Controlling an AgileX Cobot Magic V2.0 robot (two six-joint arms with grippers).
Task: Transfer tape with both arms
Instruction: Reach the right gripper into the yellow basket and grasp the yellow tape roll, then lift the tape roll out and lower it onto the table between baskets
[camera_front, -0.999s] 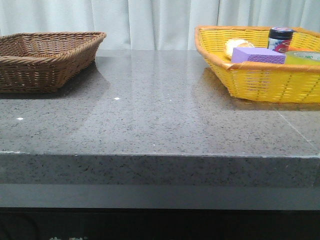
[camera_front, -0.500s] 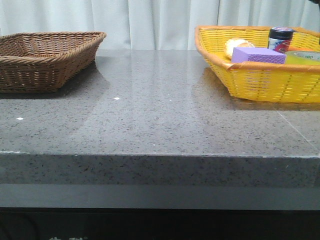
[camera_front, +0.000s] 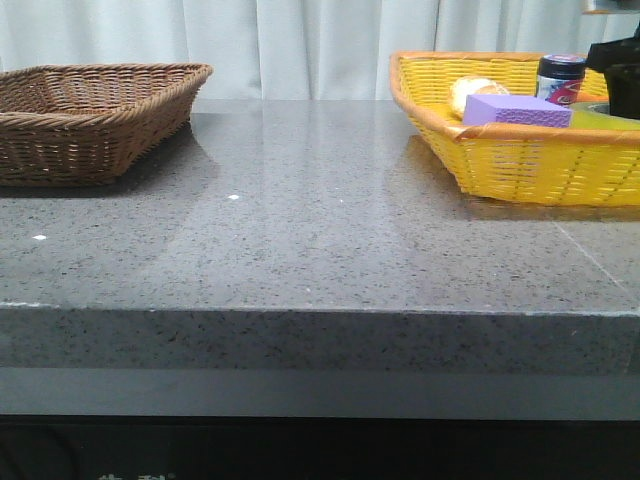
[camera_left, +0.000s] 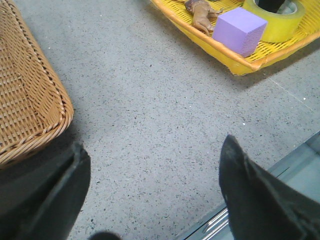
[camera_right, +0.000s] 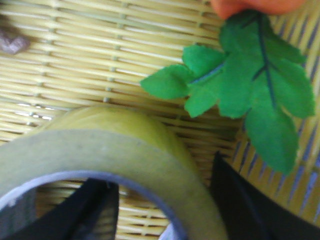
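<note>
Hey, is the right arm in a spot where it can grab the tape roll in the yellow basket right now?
Probably yes. The right end effector is already at the tape, one finger inside the core and one outside the wall. Only the green leaves lie nearby, not in between.

The tape (camera_left: 278, 21) lies in the right basket (camera_front: 520, 160), to the right of the sponge block (camera_front: 515, 109).

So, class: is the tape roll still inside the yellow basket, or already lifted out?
Inside. The tape roll lies flat on the yellow basket floor beside the purple block, with the right gripper straddling its wall.
</note>
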